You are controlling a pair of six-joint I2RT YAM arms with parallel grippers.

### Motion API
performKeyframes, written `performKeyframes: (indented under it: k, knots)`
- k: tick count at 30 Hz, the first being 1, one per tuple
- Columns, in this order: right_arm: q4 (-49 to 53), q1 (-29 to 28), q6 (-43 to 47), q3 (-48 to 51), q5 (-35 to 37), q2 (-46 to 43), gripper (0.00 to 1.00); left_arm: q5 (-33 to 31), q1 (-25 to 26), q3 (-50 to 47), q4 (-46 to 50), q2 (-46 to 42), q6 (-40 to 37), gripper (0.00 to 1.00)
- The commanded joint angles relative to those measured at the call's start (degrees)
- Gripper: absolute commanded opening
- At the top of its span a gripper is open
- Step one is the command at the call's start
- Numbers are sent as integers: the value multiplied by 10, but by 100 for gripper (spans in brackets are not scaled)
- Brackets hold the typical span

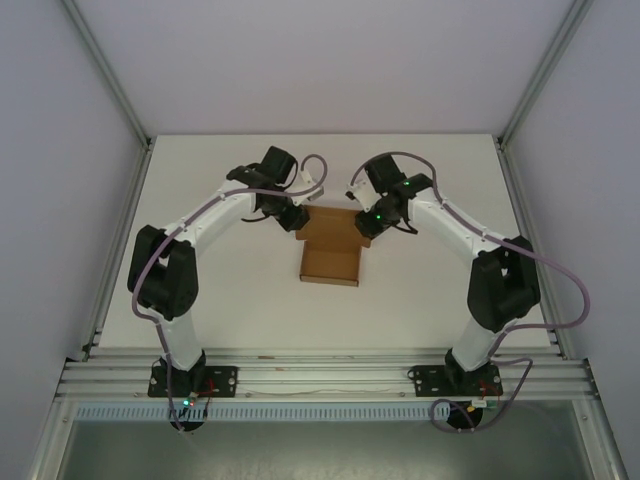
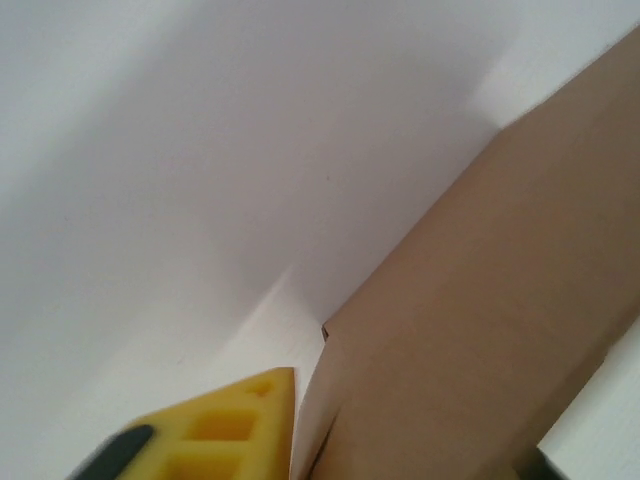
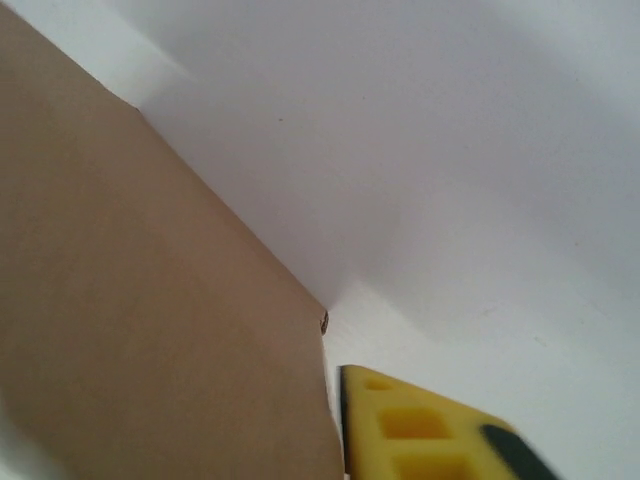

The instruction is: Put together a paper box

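Brown cardboard throughout: paper box (image 1: 330, 250) at centre of table (image 1: 230, 290), lengthwise from 12 to 6 o'clock. Shows a narrower section toward 6 o'clock, seemingly with a low raised wall along the near edge, and a wider panel toward 12 o'clock. Reads as partly formed, not finished.

Left gripper (image 1: 296, 219) at the 10 o'clock corner of the wide panel. Jaws still closing on the panel edge. In the left wrist view: yellow finger (image 2: 225, 435) flush against the cardboard at 7 o'clock, dark tip at 5 o'clock on the opposite face.

Right gripper (image 1: 369, 224) at the 2 o'clock corner, mirrored. In the right wrist view: yellow finger (image 3: 420, 430) touching the panel edge at 5 o'clock, opposite finger hidden behind the cardboard. Cannot tell: jaws clamped on the panel, or merely alongside it.

Progress, as judged: early to middle stage. Done: sheet laid out, near section apparently folded up, both far corners reached. Left to do: raising and folding the wide panel, tucking any tabs, closing the remaining walls. Confirm the right-hand grip before any joint lift; otherwise expect skew about the left-hand pinch.
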State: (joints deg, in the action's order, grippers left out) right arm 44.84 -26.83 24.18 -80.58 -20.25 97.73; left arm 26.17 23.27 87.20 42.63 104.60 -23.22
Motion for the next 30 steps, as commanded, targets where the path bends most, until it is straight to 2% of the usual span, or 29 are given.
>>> performKeyframes:
  k: [1, 6, 9, 15, 19, 25, 30]
  knots:
    - [24, 2, -1, -16, 25, -11, 7, -37, 7, -16, -12, -27, 10, 0]
    - [-10, 2, -58, -16, 49, -21, 2, -120, 24, -35, -69, -50, 83, 0]
    - [-47, -1, -128, -17, 82, -32, 1, -165, 35, -27, -82, -56, 154, 0]
    - [-126, -32, -323, -8, 174, -31, 0, -251, 59, -15, -94, -45, 323, 0]
    - [-148, -71, -400, -15, 246, -2, 0, -251, 63, -27, -125, -38, 414, 0]
    - [-192, -83, -496, -1, 266, 28, 0, -263, 64, -64, -177, -31, 515, 0]
    - [-230, -87, -567, 11, 272, 36, 1, -211, 64, -91, -229, -24, 569, 0]
